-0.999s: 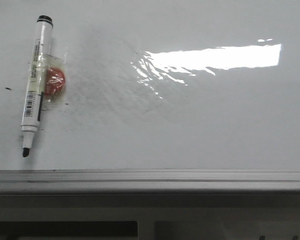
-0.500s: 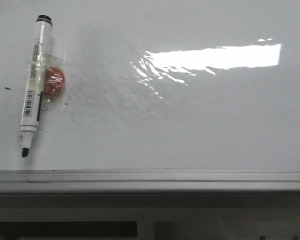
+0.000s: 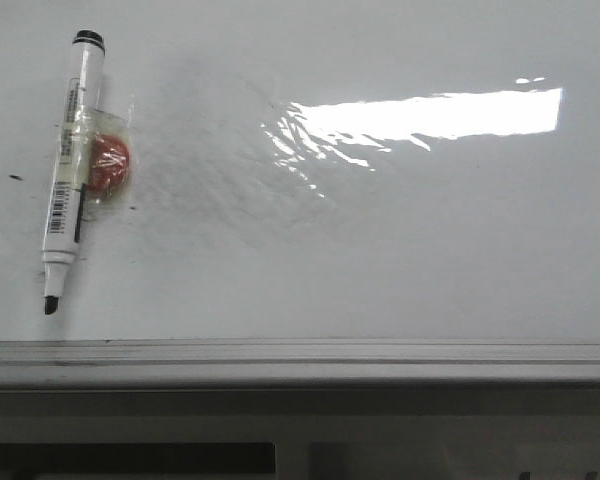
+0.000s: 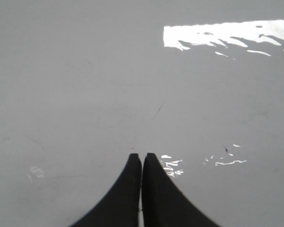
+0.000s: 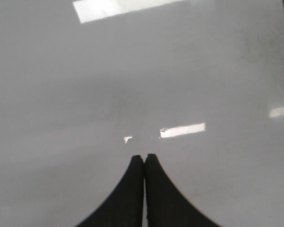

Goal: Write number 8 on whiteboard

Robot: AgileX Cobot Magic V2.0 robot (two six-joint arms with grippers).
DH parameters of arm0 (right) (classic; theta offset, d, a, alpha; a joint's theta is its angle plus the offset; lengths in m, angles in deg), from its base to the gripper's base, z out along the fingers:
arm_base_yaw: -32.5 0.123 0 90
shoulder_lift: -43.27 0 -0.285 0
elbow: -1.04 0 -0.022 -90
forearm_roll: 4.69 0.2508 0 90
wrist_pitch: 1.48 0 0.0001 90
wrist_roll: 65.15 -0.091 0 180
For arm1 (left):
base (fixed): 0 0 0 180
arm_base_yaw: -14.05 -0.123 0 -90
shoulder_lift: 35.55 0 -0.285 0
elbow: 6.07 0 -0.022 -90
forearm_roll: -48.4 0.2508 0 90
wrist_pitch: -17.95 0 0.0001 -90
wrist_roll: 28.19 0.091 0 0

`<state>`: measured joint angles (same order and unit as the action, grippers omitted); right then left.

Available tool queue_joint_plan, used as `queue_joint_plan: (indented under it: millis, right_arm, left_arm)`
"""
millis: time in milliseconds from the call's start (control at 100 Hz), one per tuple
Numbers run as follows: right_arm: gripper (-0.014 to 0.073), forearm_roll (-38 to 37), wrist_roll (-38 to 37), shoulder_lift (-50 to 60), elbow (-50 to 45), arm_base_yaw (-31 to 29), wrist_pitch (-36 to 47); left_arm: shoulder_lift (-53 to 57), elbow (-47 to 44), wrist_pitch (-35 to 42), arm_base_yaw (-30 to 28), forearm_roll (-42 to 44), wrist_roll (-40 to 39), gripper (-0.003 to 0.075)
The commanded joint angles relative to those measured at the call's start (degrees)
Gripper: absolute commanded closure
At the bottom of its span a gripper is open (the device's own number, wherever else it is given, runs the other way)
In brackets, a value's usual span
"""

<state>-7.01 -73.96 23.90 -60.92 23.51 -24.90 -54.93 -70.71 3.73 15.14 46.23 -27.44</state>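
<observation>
Glossy white whiteboard [image 3: 400, 250] surface is seen across nearly the whole front view, with a bright rectangular glare patch [image 3: 430, 115] in the upper right of the frame and faint grey erased smudges [image 3: 220, 170] left of centre. A grey metal edge rail [image 3: 300, 360] is seen running along the lower part of the frame. A white-barrelled marker [image 3: 68, 170] with a black uncapped tip is laid on the board at the upper left, slightly tilted, tip toward the lower left; a red round object [image 3: 108, 165] under clear tape is fixed against its barrel. Small black ink specks [image 3: 16, 178] are noted just left of the marker. No number 8 is drawn on the board. Neither arm is seen in the front view. In the left wrist view the left gripper [image 4: 141, 158] is seen with its black fingers pressed together and nothing held, above bare board. In the right wrist view the right gripper [image 5: 144, 158] is likewise closed on nothing, above bare board.
</observation>
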Motion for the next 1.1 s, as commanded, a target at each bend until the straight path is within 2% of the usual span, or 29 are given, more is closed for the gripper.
queue_joint_plan:
  millis: [0, 60, 190, 270, 450, 670, 800, 899, 1089]
  right_arm:
    - [0.0657, -1.89, -0.05, -1.31, 2.22, -0.28, 5.61]
    - [0.0657, -2.43, -0.05, -1.31, 2.22, -0.28, 5.96]
    - [0.0657, -2.43, -0.05, -1.31, 1.61, -0.20, 5.74]
    - [0.0657, -2.43, -0.05, -1.31, 1.01, 0.58, 6.30]
    - [0.0657, -2.43, -0.05, -1.31, 0.78, 0.86, 6.47]
    - [0.0657, -2.43, -0.05, -1.31, 0.78, 0.86, 6.06]
    - [0.0657, -2.43, -0.05, -1.31, 0.78, 0.86, 6.17]
    - [0.0657, -2.43, -0.05, -1.31, 0.78, 0.86, 6.41]
    - [0.0657, -2.43, -0.05, -1.31, 0.78, 0.86, 6.39]
  left_arm:
    - [-1.78, 2.10, 6.40, -0.08, 0.12, -0.10, 0.0687]
    - [-2.20, 2.10, 8.16, -0.08, 0.12, -0.10, 0.0606]
    - [-3.18, 1.50, 12.69, -0.08, 0.12, -0.10, 0.0332]
    - [-3.92, 1.50, 15.29, -0.08, 0.12, -0.10, 0.0246]
    - [-6.34, 1.50, 20.14, 1.27, 0.35, -0.10, 0.0264]
    - [-12.92, 1.50, 26.95, 15.25, 6.14, -0.34, 0.0265]
    - [-18.28, 1.72, 27.62, 24.64, 2.17, -3.06, 0.0286]
    - [-22.25, 1.72, 30.29, 30.86, 2.17, -3.32, 0.0291]
    - [-29.91, 1.72, 37.15, 38.71, -2.55, -3.32, 0.0291]
